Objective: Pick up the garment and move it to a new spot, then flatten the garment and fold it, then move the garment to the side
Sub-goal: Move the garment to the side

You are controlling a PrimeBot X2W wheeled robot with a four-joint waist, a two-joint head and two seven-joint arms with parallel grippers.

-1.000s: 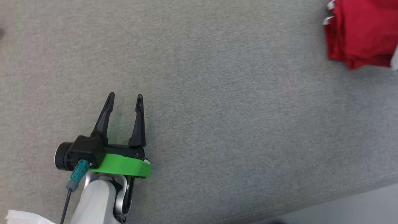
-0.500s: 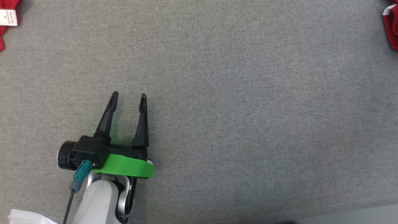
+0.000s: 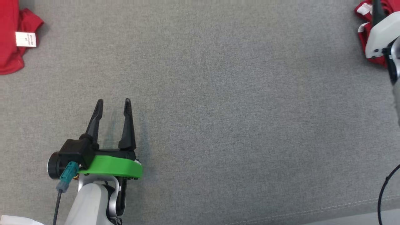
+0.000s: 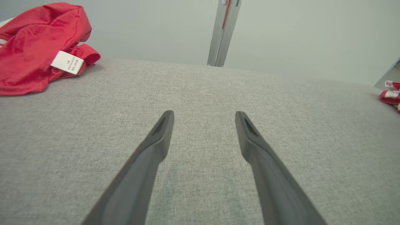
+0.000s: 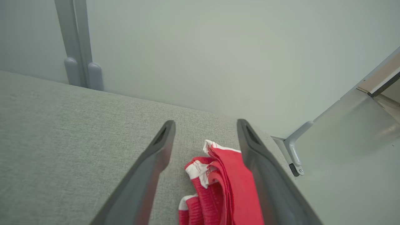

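Head view: wide grey woven fabric surface (image 3: 218, 109). Left gripper (image 3: 113, 101) at 7 o'clock, jaws spread wide, holding nothing. Folded red garment with white trim (image 3: 362, 18) at 2 o'clock, partly under the right arm's pale wrist housing (image 3: 379, 34). Crumpled red garment with a white label (image 3: 9, 37) at 10 o'clock.

Left wrist view: bare cloth between the spread fingers, crumpled garment (image 4: 34, 47) at 10, folded one (image 4: 389, 97) at 3.

Right wrist view: right gripper (image 5: 206, 123) fully open, gripping nothing. Folded garment (image 5: 231, 184) seen between its fingers at 6, lying near the surface's edge.

Probably the last step, setting aside, about done. Next, lifting clear without snagging the folds. No containers to report.
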